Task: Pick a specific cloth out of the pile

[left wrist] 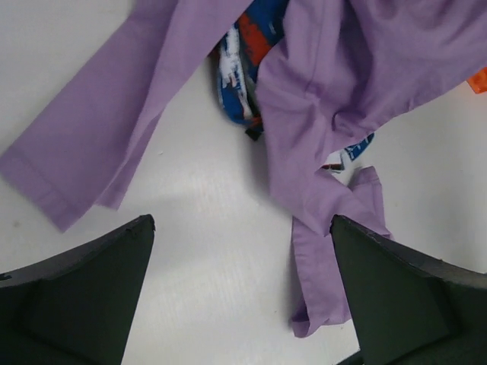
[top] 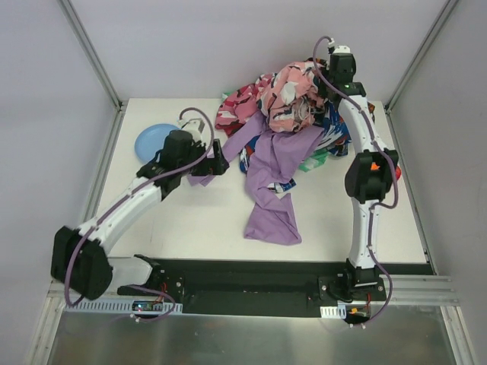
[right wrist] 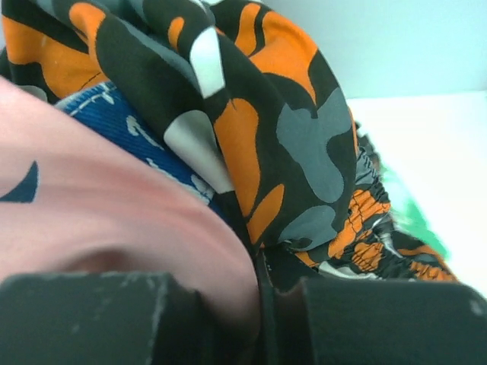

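Far left of the white table (top: 194, 220): one blue plate (top: 154, 141), lying flat behind the left arm, apart from all fabric. Next, the left claw (left wrist: 243, 293): released, jaws spread wide, nothing between them, pointed down at bare table; one lilac sleeve end lies just beyond the left finger (left wrist: 91, 289), and a narrow lilac strip runs down just beside the right finger (left wrist: 403, 296). Centre: the cloth (top: 274, 190), plain lilac-purple, spread loosely on the table in front of the heap, its upper part tucked into the heap's front edge, one sleeve reaching left to the left claw, its long lower part trailing toward the near edge of the table. A blue-red-white print (left wrist: 242, 57) shows in the gaps between its folds. Behind and to the right: the pile (top: 293, 99), heaped at the far edge of the table, pink camouflage on top, a green piece (top: 313, 161) at its right foot. In the right wrist view, black-orange-white fabric (right wrist: 259, 122) lies over a blue layer and a pink fold. Far right: the right claw (right wrist: 255, 300), pressed into the top of the pile, pink fabric bulging against its fingers; whether it grips or merely rests cannot be told.
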Tool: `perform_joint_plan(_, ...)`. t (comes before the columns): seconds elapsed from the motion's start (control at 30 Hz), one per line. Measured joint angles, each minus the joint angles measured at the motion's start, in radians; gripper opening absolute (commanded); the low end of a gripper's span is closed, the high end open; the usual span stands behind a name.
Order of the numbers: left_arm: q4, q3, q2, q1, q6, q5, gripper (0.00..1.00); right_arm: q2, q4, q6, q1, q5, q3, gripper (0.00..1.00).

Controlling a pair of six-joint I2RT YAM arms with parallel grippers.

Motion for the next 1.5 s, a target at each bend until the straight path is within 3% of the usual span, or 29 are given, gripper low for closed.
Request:
perform_joint_plan(0.2,0.112,0.257,0.394,-0.035,0.039,0.157,0.99,0.200,0.005,0.164,-0.013,-0.066,0.084,0.11)
perform_joint_plan(0.5,0.226,0.704,0.944,-0.158,0.040,0.254,0.99,0.211,0.012,0.291,-0.040,-0.145,0.082,0.12)
perform_joint_plan(0.67,0.353,0.740,1.053,-0.174,-0.038,0.301,0.99,0.211,0.027,0.309,-0.042,-0.163,0.067,0.13)
perform_joint_plan(0.87,0.459,0.770,1.077,-0.224,-0.053,0.230,0.99,0.211,0.043,0.312,-0.045,-0.176,0.052,0.14)
perform_joint_plan(1.13,0.467,1.091,1.306,-0.244,-0.068,0.250,0.99,0.210,0.079,0.314,-0.051,-0.200,0.026,0.13)
perform_joint_plan(1.17,0.453,1.139,1.335,-0.241,-0.071,0.253,0.87,0.210,0.085,0.313,-0.052,-0.203,0.022,0.13)
perform_joint_plan(1.23,0.401,1.240,1.387,-0.242,-0.077,0.248,0.53,0.210,0.104,0.310,-0.052,-0.205,0.014,0.13)
perform_joint_plan(1.27,0.376,1.293,1.413,-0.244,-0.080,0.239,0.04,0.210,0.116,0.306,-0.052,-0.205,0.008,0.13)
perform_joint_plan(1.3,0.352,1.331,1.432,-0.244,-0.081,0.225,0.00,0.210,0.127,0.301,-0.052,-0.204,0.002,0.14)
perform_joint_plan(1.4,0.323,1.364,1.453,-0.242,-0.076,0.191,0.00,0.208,0.145,0.292,-0.052,-0.205,-0.013,0.14)
perform_joint_plan(1.5,0.341,1.274,1.397,-0.245,-0.056,0.152,0.00,0.203,0.153,0.288,-0.051,-0.204,-0.024,0.14)
